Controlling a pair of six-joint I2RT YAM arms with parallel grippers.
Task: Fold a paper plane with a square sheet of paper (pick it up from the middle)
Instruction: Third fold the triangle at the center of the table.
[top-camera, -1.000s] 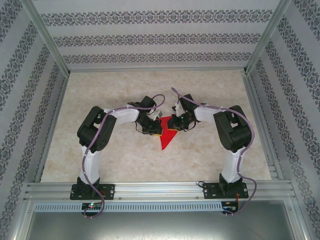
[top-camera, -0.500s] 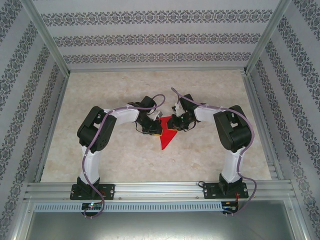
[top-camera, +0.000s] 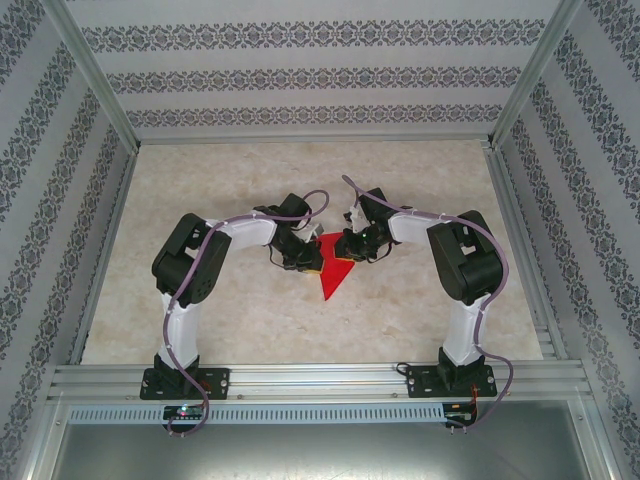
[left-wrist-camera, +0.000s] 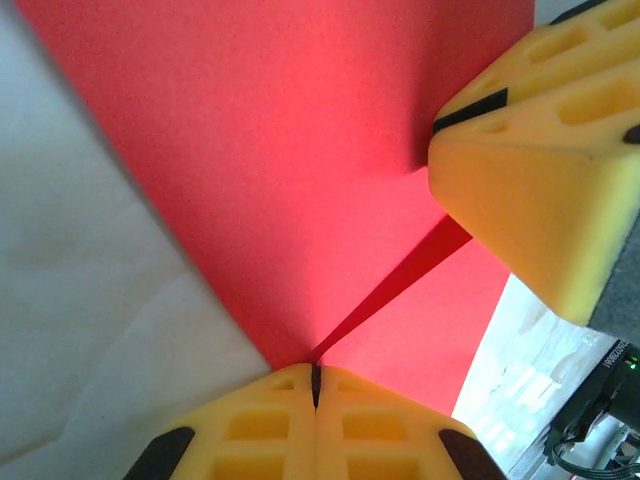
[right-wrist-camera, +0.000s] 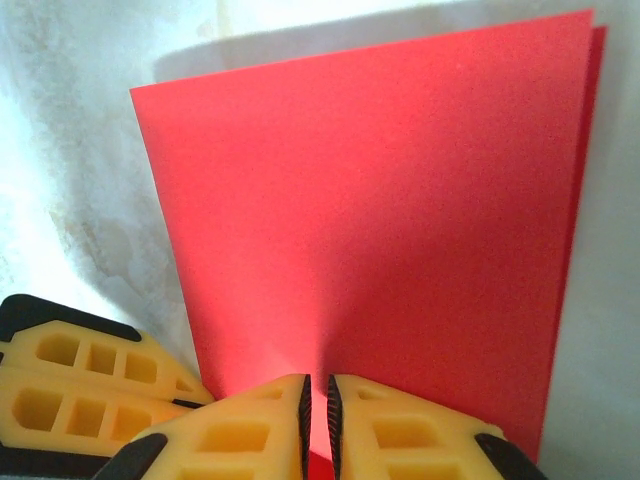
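Note:
The square sheet of paper (top-camera: 333, 281) is bright red and folded double, and from above it tapers to a point toward the near edge. It is held at the table's middle by my left gripper alone. My left gripper (top-camera: 312, 262) is shut on its left side; in the left wrist view the paper (left-wrist-camera: 300, 150) fans out from the closed jaws (left-wrist-camera: 315, 386), with a crease running from them. My right gripper (top-camera: 346, 247) is slightly open at the paper's right side; red paper (right-wrist-camera: 380, 200) shows in the thin gap of its jaws (right-wrist-camera: 317, 410). The two grippers' yellow fingers (right-wrist-camera: 80, 378) almost touch.
The pale marbled tabletop (top-camera: 420, 190) spreads around the paper. Patterned walls and aluminium rails (top-camera: 520, 250) enclose the table on the left, right and far sides. Both arm bases stand on the near rail (top-camera: 320, 378).

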